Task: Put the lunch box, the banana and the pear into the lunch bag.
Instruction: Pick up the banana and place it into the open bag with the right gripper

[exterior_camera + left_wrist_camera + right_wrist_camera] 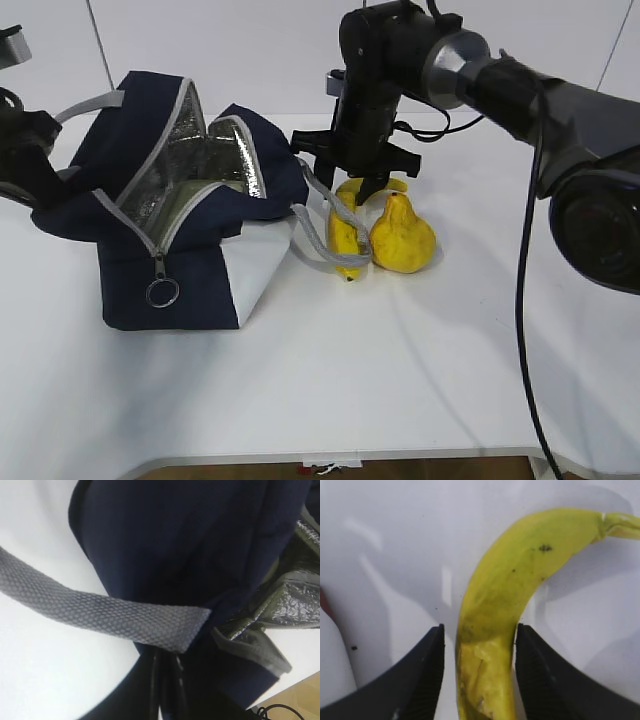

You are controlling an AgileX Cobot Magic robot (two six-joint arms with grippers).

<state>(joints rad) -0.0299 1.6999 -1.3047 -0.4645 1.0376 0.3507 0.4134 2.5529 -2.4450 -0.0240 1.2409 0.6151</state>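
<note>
Navy lunch bag (pixel 170 270) sits unzipped at the back left of the white table (pixel 400 380), foil lining showing. Just right of it lie the speckled yellow banana (pixel 495 605) and squat pear (pixel 402 236), touching. Right gripper (pixel 479 675) jaws straddle the banana, one touching; left jaws pinched on bag fabric.

Navy lunch bag (pixel 190 260) with white panel, silver lining; brown-specked yellow banana (pixel 505 605); yellow pear (pixel 402 238)
</note>
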